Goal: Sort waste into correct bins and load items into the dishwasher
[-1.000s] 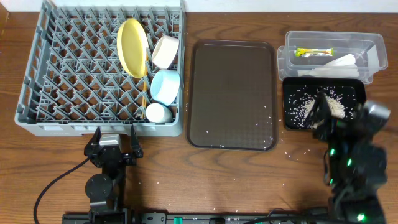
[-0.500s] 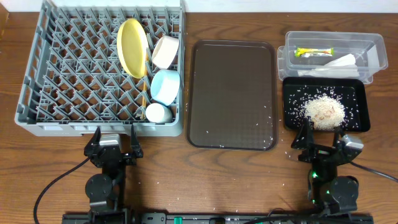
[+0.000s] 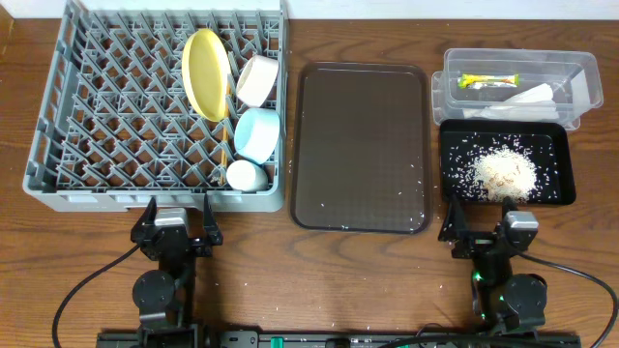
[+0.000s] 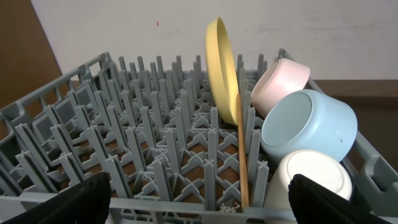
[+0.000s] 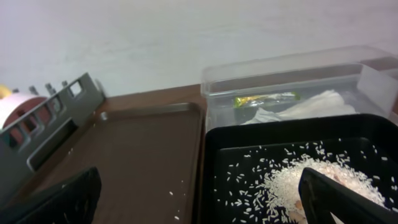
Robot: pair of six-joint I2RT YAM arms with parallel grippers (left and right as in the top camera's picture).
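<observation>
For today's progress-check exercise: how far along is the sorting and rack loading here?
Done: plate, white bowl, blue bowl, cup and chopstick in the rack; wrapper, napkin in clear tub; rice in black tray. In hand: nothing; left tool and right tool open. Left: stray grains on brown tray.

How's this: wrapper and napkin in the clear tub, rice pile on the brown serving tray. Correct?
No: the rice pile lies in the black tray, not on the brown serving tray, as the overhead view shows. The wrapper and napkin are in the clear tub.
</observation>
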